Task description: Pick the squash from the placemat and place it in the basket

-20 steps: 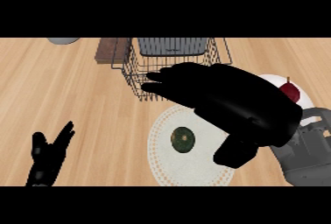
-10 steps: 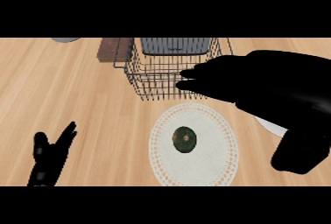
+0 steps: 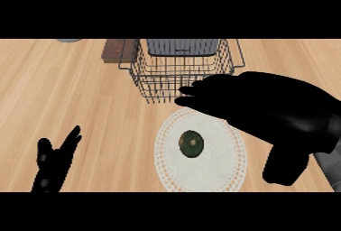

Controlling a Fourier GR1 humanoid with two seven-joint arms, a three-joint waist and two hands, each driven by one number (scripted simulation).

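On placemat (image 3: 220,171) ctr: dark-green oval squash (image 3: 191,144); right robot hand (image 3: 279,113) above, fingers straight, empty.

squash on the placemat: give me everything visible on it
The squash is small, dark green and oval, with a pale spot near its top. It lies near the middle of the round white placemat, resting on it and touching nothing else. The right hand is above and to its right, fingers extended, not holding it. The wire basket stands beyond the placemat, apart from the squash.
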